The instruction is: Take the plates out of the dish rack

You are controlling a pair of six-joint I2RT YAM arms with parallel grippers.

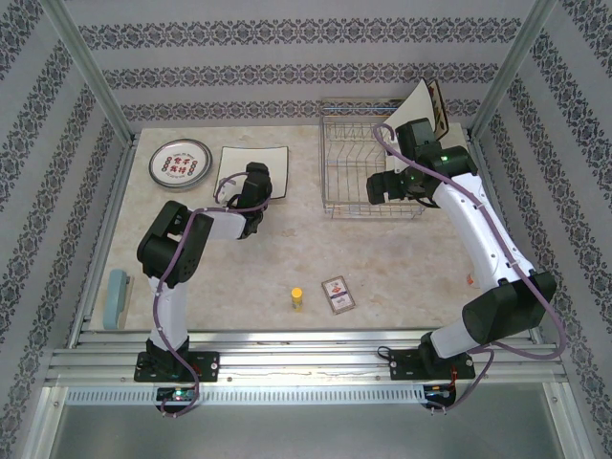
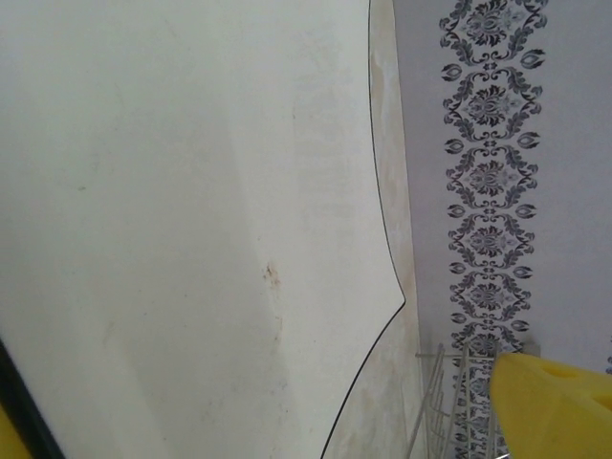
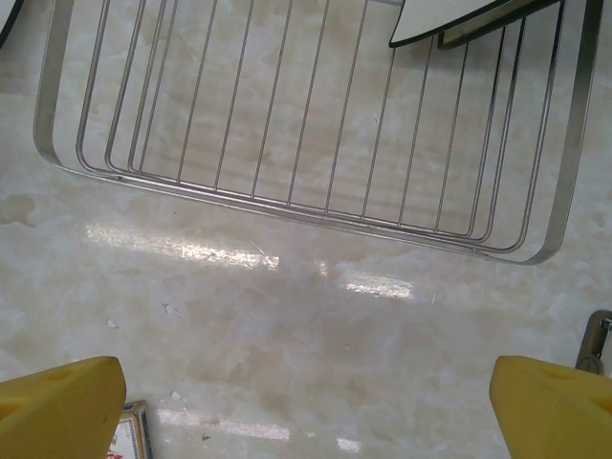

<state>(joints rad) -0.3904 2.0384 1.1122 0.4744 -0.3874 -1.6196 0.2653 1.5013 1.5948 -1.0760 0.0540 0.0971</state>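
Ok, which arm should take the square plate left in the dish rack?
Right. The right gripper hangs open at the dish rack's near edge, with the leaning square plate in its far right corner. The left gripper is open over a flat plate on the table, left of it.

Pale marbled table top (image 1: 382, 258), glossy, with bright glare patches. Toward its near edge, a small yellow cylinder (image 1: 297, 298) standing upright, close beside but apart from a small picture card (image 1: 338, 294) lying flat. At the far left edge, a pale blue-green oblong block (image 1: 119, 297) lying lengthwise. On the right side, a tiny orange speck (image 1: 471, 279). Slotted aluminium rails (image 1: 316, 359) along the front, slanting aluminium posts (image 1: 91, 72) at the back corners. Striped wallpaper (image 1: 287, 75) with dark floral bands on three sides.
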